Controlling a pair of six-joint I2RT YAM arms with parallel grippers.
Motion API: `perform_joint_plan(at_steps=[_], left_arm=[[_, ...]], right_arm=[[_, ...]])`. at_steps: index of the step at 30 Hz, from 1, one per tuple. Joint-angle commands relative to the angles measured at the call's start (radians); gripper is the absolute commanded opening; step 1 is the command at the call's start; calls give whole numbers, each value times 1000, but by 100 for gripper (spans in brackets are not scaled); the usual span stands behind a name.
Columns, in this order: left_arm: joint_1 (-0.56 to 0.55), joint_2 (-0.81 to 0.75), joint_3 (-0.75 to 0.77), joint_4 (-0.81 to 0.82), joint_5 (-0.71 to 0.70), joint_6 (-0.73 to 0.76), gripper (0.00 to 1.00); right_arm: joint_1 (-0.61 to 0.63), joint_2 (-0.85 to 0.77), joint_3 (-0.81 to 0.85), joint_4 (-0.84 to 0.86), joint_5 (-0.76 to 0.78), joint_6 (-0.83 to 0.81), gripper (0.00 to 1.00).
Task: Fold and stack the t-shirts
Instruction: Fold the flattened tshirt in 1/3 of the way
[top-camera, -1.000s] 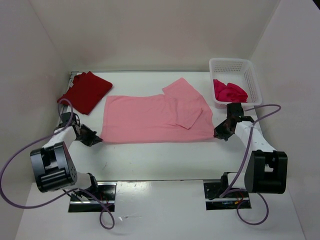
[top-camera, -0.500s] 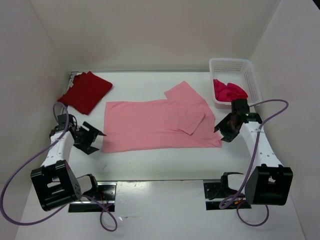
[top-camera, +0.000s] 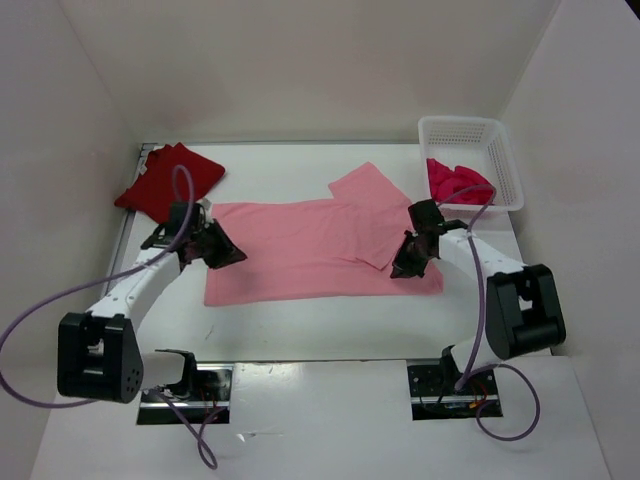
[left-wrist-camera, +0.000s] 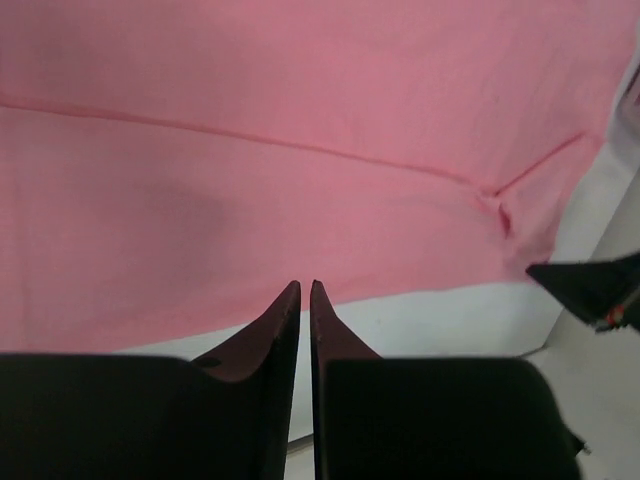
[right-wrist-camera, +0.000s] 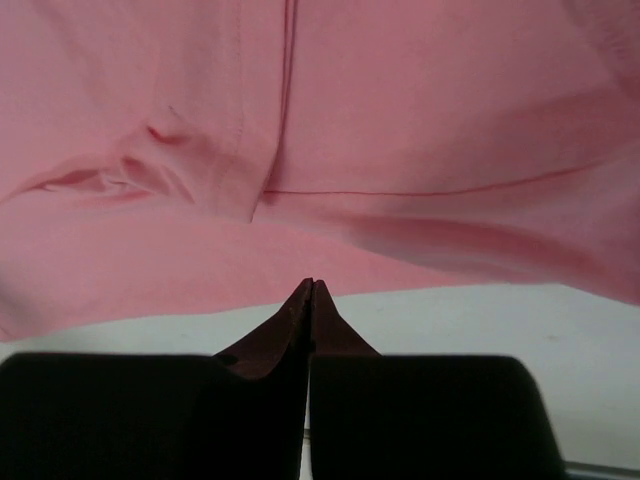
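White basket (top-camera: 459, 121) holds crimson shirt (top-camera: 455, 181) (bunched); left tool (left-wrist-camera: 305, 292), right tool (right-wrist-camera: 310, 290) pinched closed.

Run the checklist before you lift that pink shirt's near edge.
1. Left hand closed at the light pink cloth t-shirt's near edge: not ok.
2. Right hand closed at that edge: not ok.
3. Cloth actually pinched in either hand: no.
4. Far sleeve tucked in: not ok, it sticks out.
5. Bright crimson t-shirt out of the way in the white plastic mesh basket: ok.
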Motion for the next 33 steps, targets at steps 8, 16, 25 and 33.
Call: perform_joint_plan(at_steps=[8,16,25,33], left_arm=[[-232,249,32,177,-67,-43,14],[-179,270,-60,209,-115,-54,20],[-101,212,-116,154,-185,-17,23],[28,178,-148,108,-245,-26,24]], right_arm=[[33,169,-1,218,-19,9,0],[33,201,-1,282,-28,39,0],[33,163,51,216,-47,39,0],[33,154,-6,233,4,21,0]])
